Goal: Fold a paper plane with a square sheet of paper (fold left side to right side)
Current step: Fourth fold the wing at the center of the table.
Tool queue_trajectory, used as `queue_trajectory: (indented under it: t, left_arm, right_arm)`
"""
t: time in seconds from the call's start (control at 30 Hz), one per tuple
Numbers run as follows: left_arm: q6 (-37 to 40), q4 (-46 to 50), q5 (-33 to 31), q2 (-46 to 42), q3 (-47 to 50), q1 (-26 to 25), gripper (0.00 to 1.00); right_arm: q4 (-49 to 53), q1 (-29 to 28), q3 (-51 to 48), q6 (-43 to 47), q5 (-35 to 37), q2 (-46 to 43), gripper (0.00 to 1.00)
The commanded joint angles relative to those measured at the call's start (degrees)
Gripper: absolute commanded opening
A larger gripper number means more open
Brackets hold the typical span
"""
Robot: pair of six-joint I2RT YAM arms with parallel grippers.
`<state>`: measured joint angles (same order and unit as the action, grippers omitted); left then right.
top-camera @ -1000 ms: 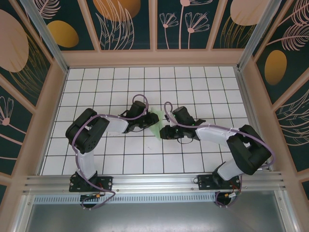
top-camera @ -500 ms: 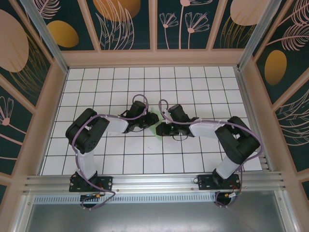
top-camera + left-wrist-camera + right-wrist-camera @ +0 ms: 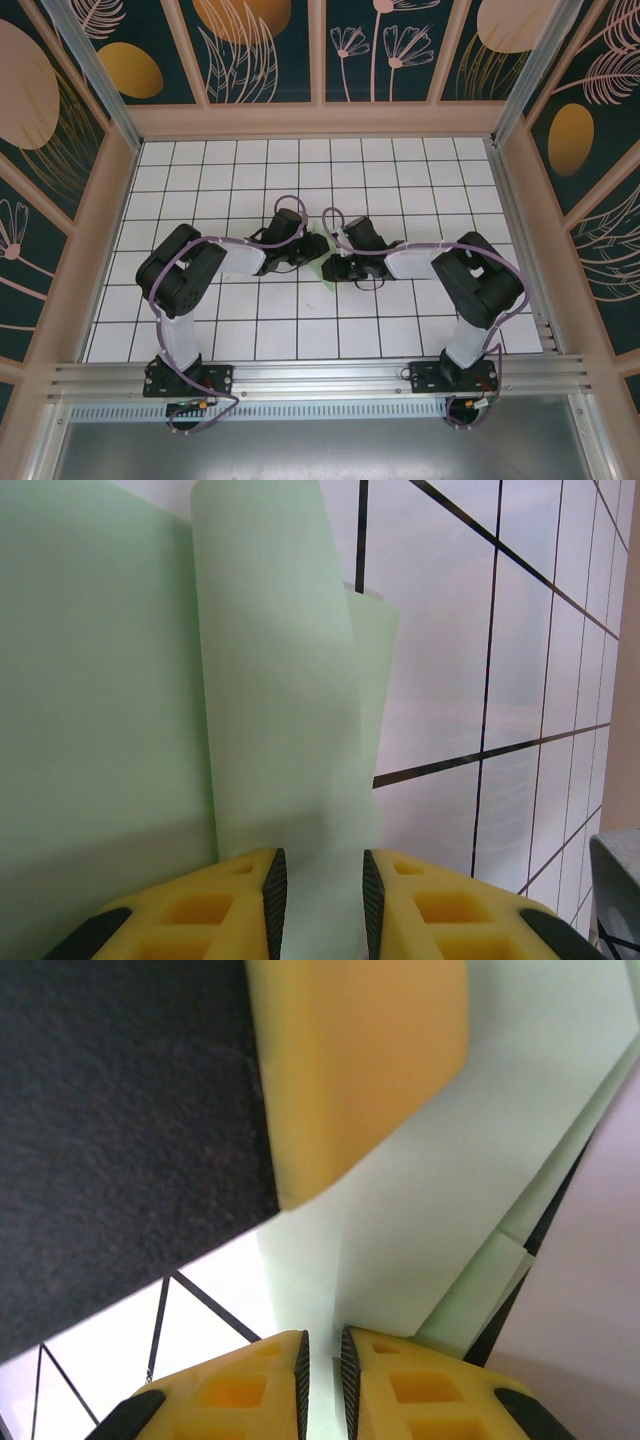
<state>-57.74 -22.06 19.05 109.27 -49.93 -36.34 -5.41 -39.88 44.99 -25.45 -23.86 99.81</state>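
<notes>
At the middle of the white gridded table point(image 3: 200, 170), between the two arms:

1. Square sheet of paper point(image 3: 100, 680). Pale mint green, partly folded. One broad panel lies flat on the tiles. A narrower flap beside it stands up in a soft curl, with a second, shorter layer showing behind its right edge. From above, the sheet is mostly covered by the two wrists that meet over it.

2. Left gripper point(image 3: 323, 905). Yellow fingers point(image 3: 200, 910) drawn close together, with the base of the raised flap running between them; only part shut. It reaches in from the left.

3. Right gripper point(image 3: 322, 1365). Yellow fingers point(image 3: 250, 1385) almost touching, with a thin edge of the green sheet pinched in the slit between them. It comes in from the right, its arm bent back sharply at the elbow. A yellow finger of the left gripper hangs just ahead of it over the same sheet, beside that gripper's black body.

4. Grid lines. Black, showing on the bare tiles beside the paper.
</notes>
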Motion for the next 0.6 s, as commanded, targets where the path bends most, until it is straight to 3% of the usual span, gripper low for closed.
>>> queue_trajectory:
  t: [0.0, 0.57]
  left_arm:
    - [0.78, 7.27, -2.81, 2.03, 1.37, 0.18, 0.31]
    - [0.87, 7.34, -2.97, 2.74, 1.46, 0.21, 0.31]
  right_arm:
    - [3.42, -1.03, -1.40, 1.46, 1.47, 1.08, 0.21]
    - [8.19, -6.79, -8.07, 2.78, 5.82, -3.98, 0.17]
